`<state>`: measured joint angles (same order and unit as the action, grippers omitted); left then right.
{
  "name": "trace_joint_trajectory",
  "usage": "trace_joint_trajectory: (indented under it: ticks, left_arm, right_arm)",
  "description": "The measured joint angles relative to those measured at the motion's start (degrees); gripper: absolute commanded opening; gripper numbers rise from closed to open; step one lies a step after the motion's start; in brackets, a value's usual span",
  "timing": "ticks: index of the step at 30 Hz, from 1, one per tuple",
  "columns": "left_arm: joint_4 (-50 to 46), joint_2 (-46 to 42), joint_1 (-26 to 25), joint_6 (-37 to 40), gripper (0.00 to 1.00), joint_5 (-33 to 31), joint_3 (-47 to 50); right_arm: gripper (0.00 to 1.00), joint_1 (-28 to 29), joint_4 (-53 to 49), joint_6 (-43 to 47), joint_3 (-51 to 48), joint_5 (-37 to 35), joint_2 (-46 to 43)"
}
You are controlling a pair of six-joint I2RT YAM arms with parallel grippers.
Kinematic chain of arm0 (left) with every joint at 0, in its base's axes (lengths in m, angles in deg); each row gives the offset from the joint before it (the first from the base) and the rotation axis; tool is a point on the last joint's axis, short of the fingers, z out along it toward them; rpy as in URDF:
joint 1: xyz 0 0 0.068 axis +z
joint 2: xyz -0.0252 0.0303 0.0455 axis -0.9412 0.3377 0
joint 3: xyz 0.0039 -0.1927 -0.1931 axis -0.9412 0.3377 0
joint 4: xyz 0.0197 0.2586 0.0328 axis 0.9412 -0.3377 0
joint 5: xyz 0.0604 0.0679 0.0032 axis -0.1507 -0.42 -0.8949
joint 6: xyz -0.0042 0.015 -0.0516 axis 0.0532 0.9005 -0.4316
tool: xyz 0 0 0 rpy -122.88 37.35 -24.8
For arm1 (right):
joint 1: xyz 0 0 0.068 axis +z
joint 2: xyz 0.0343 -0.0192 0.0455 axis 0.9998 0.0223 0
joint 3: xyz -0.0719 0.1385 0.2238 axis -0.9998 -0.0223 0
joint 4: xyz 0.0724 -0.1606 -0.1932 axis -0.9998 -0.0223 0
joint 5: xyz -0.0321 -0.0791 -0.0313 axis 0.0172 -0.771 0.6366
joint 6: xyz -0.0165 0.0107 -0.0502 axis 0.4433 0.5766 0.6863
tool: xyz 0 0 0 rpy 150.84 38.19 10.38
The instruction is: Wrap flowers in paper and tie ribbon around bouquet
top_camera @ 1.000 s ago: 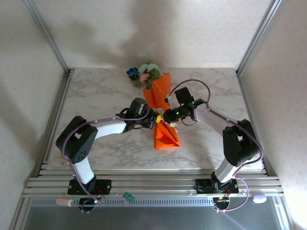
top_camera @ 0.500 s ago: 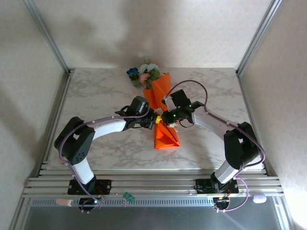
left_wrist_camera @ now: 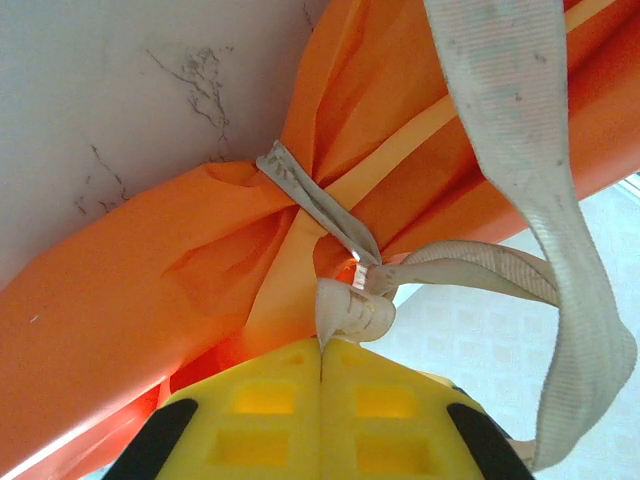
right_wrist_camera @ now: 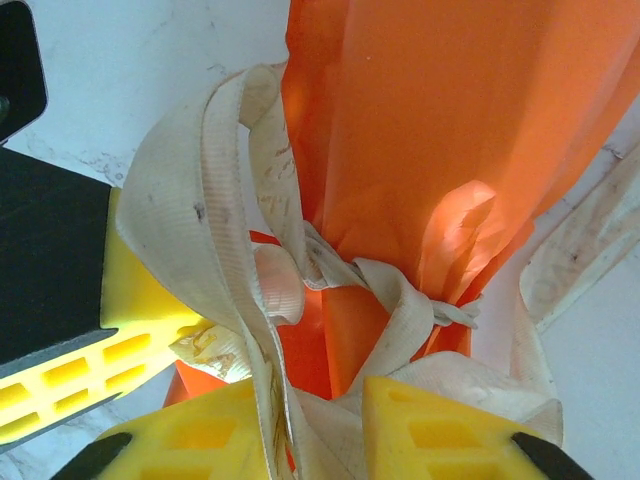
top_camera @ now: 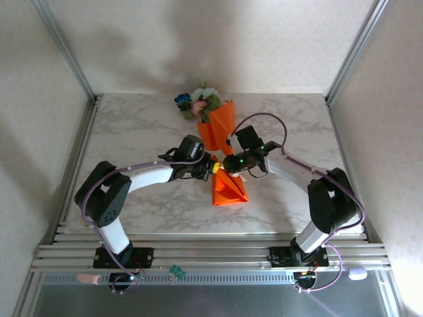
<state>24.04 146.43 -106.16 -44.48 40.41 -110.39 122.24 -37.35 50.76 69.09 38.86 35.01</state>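
Right claw (right_wrist_camera: 320, 405) now further left, jaws parting over ribbon (left_wrist_camera: 520, 150) | left claw (left_wrist_camera: 322, 348) pinches ribbon shut | hold tension while regripping.

Right fingers (right_wrist_camera: 440, 435) parted around ribbon (right_wrist_camera: 200, 230); right arm (top_camera: 291, 168) edged closer to bouquet (top_camera: 228, 188).

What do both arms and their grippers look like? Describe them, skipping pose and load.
Each arm, left arm and right arm, has black joints, a white link and a looping purple cable. A green light glows near the right wrist. The left gripper and right gripper have yellow fingers with rectangular recesses, on black bases.
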Motion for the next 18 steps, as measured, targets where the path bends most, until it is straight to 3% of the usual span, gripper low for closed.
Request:
trace_joint_trajectory:
  ticks: [18]
  left_arm:
    - [0.15, 0.02, 0.00, 0.00, 0.00, -0.15, 0.00]
  right_arm:
    - [0.49, -1.88, -1.53, -4.15, 0.24, -1.57, -2.80]
